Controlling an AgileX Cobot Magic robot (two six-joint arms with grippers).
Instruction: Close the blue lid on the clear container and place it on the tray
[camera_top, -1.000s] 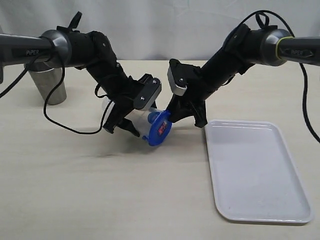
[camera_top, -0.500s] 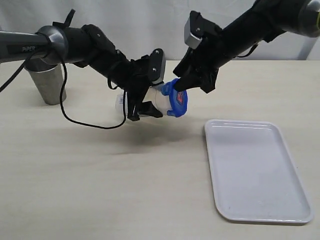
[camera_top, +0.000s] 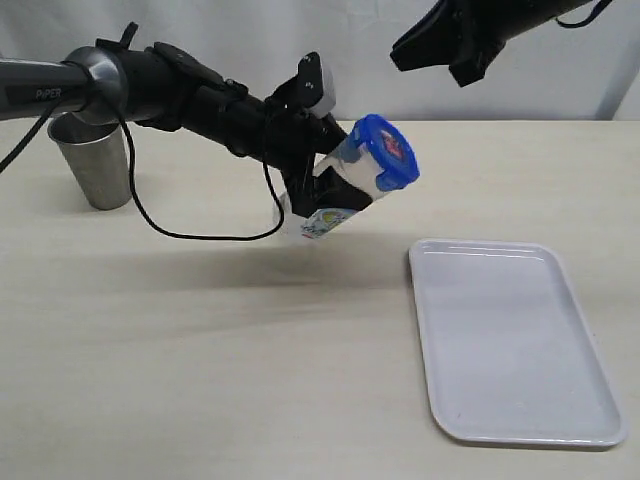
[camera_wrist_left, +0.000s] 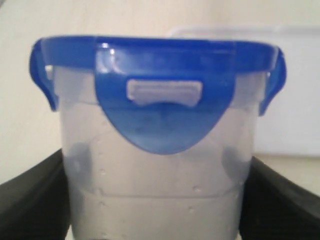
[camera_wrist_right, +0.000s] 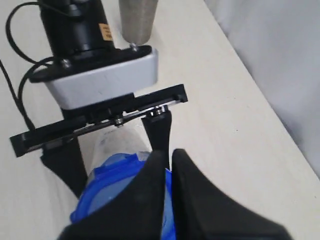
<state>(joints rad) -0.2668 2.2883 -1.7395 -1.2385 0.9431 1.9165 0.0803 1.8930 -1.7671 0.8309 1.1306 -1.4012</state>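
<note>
Beige table (camera_top: 200, 380) holds steel cup (camera_top: 92, 165) and tray (camera_top: 510, 340).

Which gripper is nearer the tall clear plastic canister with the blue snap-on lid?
Left. The left gripper clamps the clear plastic canister by its body, holding it tilted above the table; the right gripper hangs higher up, apart from it, jaws together.

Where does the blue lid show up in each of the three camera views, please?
Exterior view: the blue lid is upper centre, capping the tilted clear container held in the air.
Left wrist view: it spans the upper part of the picture, seen edge-on.
Right wrist view: it is low in the picture, partly behind the right gripper.
Shared landmark: the clear container directly under the lid.
</note>
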